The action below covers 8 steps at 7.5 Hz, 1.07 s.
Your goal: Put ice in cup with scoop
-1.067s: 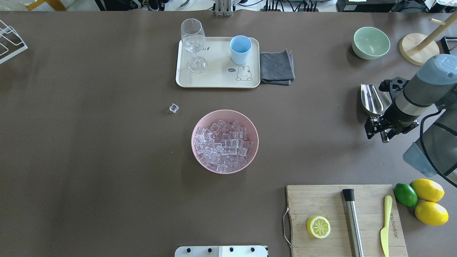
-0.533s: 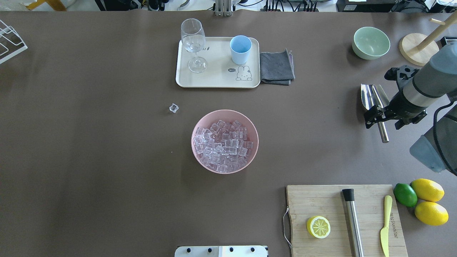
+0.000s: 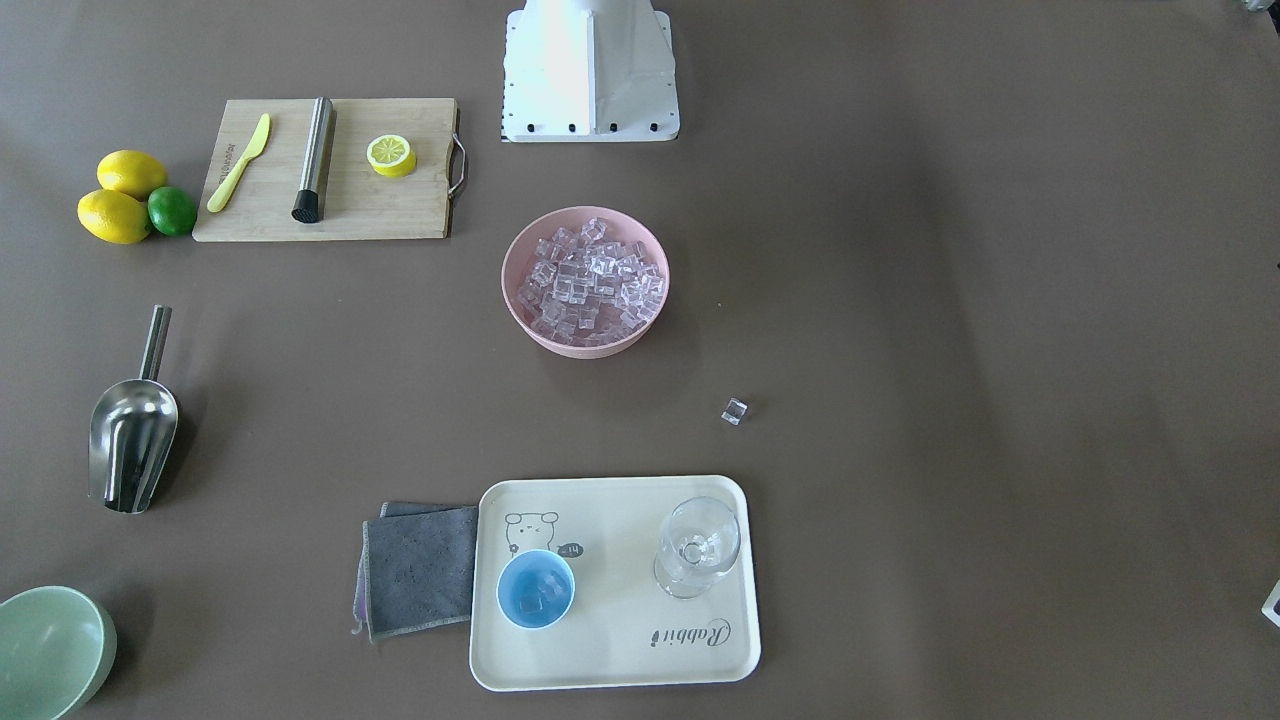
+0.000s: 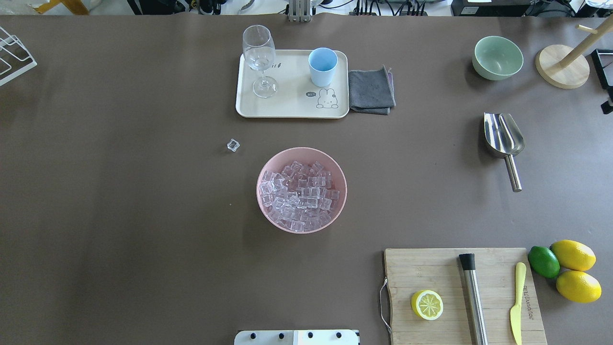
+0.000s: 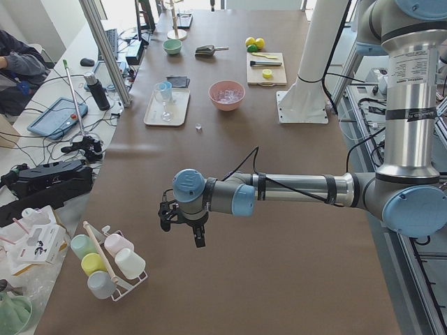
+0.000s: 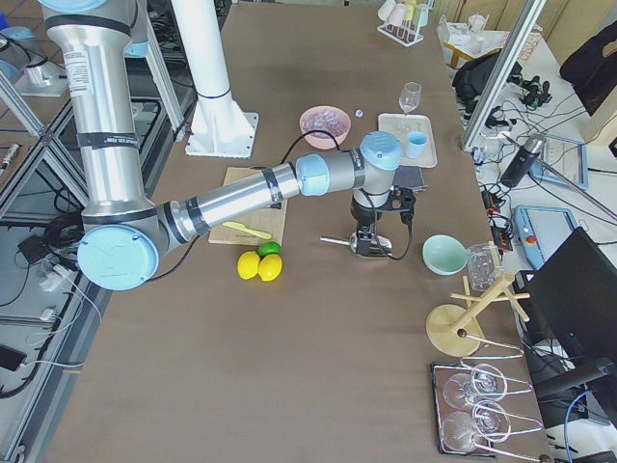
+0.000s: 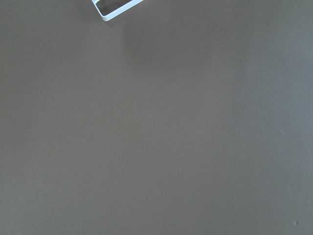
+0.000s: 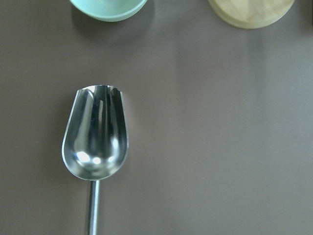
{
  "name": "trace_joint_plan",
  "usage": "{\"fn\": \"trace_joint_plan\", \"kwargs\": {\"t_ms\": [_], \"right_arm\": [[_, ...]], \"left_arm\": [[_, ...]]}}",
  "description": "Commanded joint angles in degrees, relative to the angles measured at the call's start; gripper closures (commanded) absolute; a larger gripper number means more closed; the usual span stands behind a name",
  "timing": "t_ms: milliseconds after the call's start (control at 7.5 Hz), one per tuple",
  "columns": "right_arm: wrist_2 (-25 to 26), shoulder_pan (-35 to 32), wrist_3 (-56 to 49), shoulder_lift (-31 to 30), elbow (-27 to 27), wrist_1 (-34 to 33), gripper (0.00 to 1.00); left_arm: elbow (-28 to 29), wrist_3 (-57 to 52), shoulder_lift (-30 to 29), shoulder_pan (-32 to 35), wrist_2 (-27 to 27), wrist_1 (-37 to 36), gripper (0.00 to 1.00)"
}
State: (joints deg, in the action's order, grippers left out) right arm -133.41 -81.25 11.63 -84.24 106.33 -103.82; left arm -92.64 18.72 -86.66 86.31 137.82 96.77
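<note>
With ice cubes (image 3: 532, 597) in the blue cup (image 3: 510, 578) and the scoop (image 4: 503, 136) lying free, the task looks done (the right gripper (image 6: 369, 234) holds nothing; its opening cannot be told).

The right gripper (image 6: 369, 234) is up clear of the scoop (image 6: 335, 239), and how its jaws stand can't be made out. The left gripper (image 5: 185, 227) is open, over the bare counter (image 5: 279, 279).

In the right wrist view the scoop's handle runs off the bottom edge. The green bowl (image 8: 108, 7) and a wooden disc (image 8: 250, 11) are sliced by the top edge.

The left wrist view catches only a white corner (image 7: 115, 7).

The ice (image 3: 535, 592) in the cup (image 3: 512, 608) is a pale blur, too small to count.
</note>
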Motion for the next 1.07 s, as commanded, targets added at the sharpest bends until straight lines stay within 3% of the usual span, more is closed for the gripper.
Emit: {"fn": "trace_joint_plan", "kwargs": {"t_ms": [0,133,267,533,933], "right_arm": [[0.52,-11.44,-21.6,-2.06,-8.1,-6.05,0.0],[-0.09,-12.78,-26.0,-2.85,-13.9,-4.83,0.0],[-0.44,-12.88,-26.48,-4.77,-15.26,-1.86,0.0],[-0.18,-12.88,-26.48,-7.33,-14.41,2.46,0.0],[-0.36,-12.88,-26.48,-6.9,-14.31,3.01,0.0]], "left_arm": [[0.09,0.0,0.0,0.0,-0.01,0.0,0.02],[0.09,0.0,0.0,0.0,0.08,0.0,0.02],[0.09,0.0,0.0,0.0,0.08,0.0,0.02],[0.18,-0.09,0.0,-0.09,0.08,0.26,0.02],[0.0,-0.09,0.0,-0.09,0.08,0.27,0.02]]}}
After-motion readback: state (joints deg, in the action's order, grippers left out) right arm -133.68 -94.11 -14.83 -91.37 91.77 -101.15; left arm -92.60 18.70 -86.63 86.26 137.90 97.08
